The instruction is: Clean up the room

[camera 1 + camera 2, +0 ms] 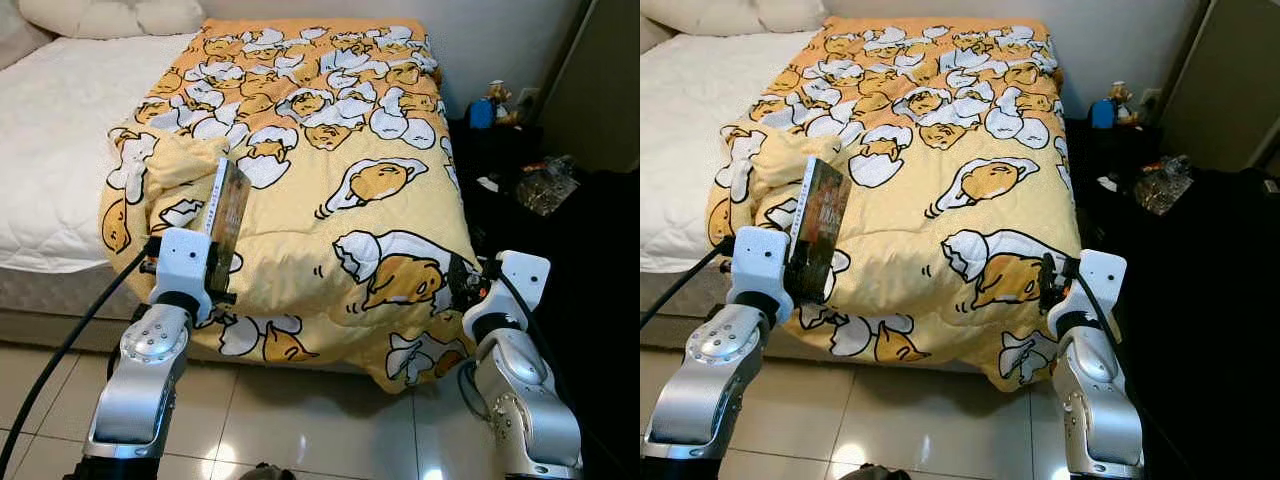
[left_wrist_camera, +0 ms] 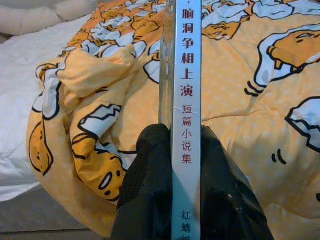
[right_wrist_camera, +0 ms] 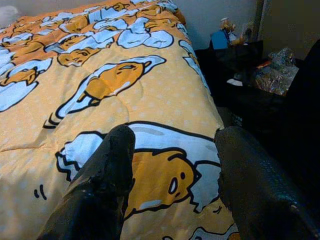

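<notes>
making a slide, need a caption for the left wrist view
Left claw shut on an upright book above the yellow cartoon-egg comforter.

Book (image 1: 818,228) upright in left gripper (image 1: 805,262) (over yellow blanket (image 1: 940,190))

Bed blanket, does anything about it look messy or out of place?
Yes. The yellow blanket is bunched and folded over at its left corner, beside the book held upright in the left gripper.

The left claw (image 2: 186,165) was raised at near left, fingers clamped; the right claw (image 3: 172,165) hovered near right, fingers spread.
</notes>
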{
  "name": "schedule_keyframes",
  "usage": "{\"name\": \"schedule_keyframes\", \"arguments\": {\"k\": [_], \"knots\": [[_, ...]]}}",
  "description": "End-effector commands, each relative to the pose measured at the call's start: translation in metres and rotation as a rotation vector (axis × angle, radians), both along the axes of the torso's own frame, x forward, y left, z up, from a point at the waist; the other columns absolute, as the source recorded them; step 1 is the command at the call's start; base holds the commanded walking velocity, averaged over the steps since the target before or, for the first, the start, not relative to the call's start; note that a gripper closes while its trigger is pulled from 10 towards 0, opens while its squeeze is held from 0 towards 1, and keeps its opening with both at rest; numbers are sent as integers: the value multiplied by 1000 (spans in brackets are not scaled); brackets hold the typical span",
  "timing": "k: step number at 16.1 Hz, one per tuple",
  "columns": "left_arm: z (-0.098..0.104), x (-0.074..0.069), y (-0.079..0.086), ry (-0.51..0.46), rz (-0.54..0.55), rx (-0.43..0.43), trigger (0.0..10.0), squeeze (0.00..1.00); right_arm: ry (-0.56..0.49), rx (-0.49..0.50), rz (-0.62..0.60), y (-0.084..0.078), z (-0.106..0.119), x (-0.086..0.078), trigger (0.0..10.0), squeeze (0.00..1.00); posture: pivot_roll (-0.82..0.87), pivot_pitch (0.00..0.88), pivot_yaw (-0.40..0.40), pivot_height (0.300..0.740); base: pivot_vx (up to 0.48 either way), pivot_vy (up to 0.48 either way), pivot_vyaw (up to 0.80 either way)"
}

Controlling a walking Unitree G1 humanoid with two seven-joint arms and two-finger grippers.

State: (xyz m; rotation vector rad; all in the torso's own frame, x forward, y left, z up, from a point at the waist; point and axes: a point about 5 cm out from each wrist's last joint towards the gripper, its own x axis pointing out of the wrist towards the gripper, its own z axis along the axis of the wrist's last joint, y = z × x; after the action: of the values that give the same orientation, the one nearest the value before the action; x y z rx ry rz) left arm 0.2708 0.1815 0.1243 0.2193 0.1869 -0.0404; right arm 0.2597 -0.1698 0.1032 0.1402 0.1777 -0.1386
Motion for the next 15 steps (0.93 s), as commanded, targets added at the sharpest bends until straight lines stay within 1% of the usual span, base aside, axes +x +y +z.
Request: {"name": "schedule_keyframes", "arguments": {"k": [1,3,4,6,9,15], "knots": [[7,2,2,-35,2,5,10000,0,25,-8,3,1,-2,-1,10000,0,-75,0,91,740,0,0,0],[5,1,2,-26,2,-1,10000,0,44,2,-9,1,-5,-2,10000,0,-72,0,88,740,0,0,0],[4,0,3,-24,1,-1,10000,0,50,0,-6,2,-6,-2,10000,0,-71,0,88,740,0,266,0],[3,-1,5,-17,2,0,10000,0,61,2,-11,2,-8,-2,10000,0,-69,0,87,740,0,270,-800],[3,-2,6,-13,3,1,10000,0,72,0,-17,1,-9,-3,10000,0,-68,0,84,740,0,275,-498],[2,-2,6,-9,5,-5,10000,0,78,6,-25,2,-9,-3,10000,0,-71,0,85,740,0,299,0]]}}
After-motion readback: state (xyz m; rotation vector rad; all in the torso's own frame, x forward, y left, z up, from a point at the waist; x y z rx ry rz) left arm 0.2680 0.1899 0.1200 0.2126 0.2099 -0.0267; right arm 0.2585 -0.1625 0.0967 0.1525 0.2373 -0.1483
